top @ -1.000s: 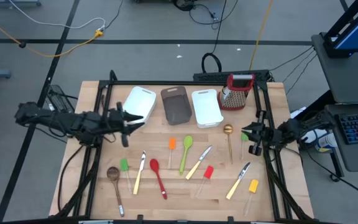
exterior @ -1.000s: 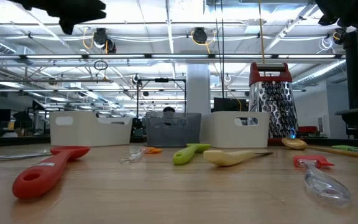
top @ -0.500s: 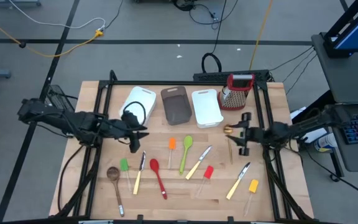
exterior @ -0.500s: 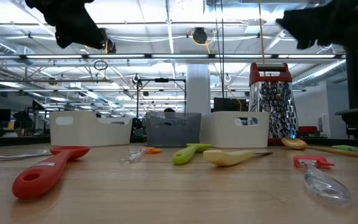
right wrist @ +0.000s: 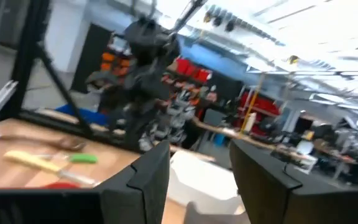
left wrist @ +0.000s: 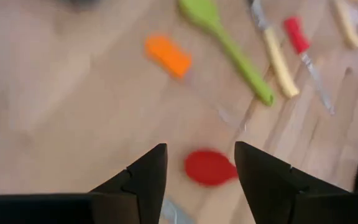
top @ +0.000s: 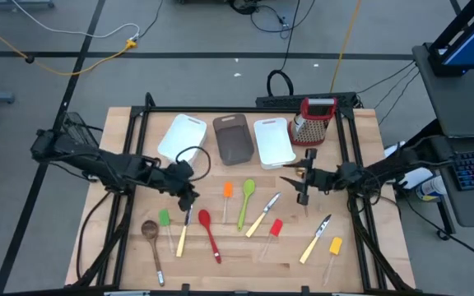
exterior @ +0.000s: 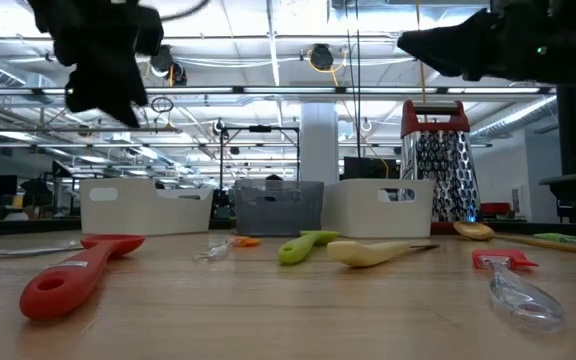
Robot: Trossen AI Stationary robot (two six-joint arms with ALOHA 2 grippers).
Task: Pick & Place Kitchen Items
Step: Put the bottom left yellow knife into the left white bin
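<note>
Left gripper (top: 189,195): fingers apart, nothing between them; it hangs over the table above the red spoon (top: 209,233) and the cream-handled knife (top: 184,227).
Right gripper (top: 303,182): fingers apart, empty; it sits over the gold spoon (top: 303,186), with the box grater (top: 313,122) at its 12 o'clock.
Utensils: all lie flat on the table (top: 360,247), in a band at 6 o'clock from the three tubs (top: 235,138). Green spoon (top: 245,201) and orange spatula (top: 227,192) lie mid-table.
Step, my reading: the left arm is lining up a first pick, the right is still high and pointing level; no utensil is lifted yet.
Advice, left: you have the red spoon bowl (left wrist: 209,168) between your fingers in the wrist view. Straddle the handle instead; the bowl is wide and rounded and may slip.
Advice, right: come down square across the gold spoon's thin handle, fingertips close to the wood.
Risk: the items lie close; lower slowly so you don't nudge the knife.
</note>
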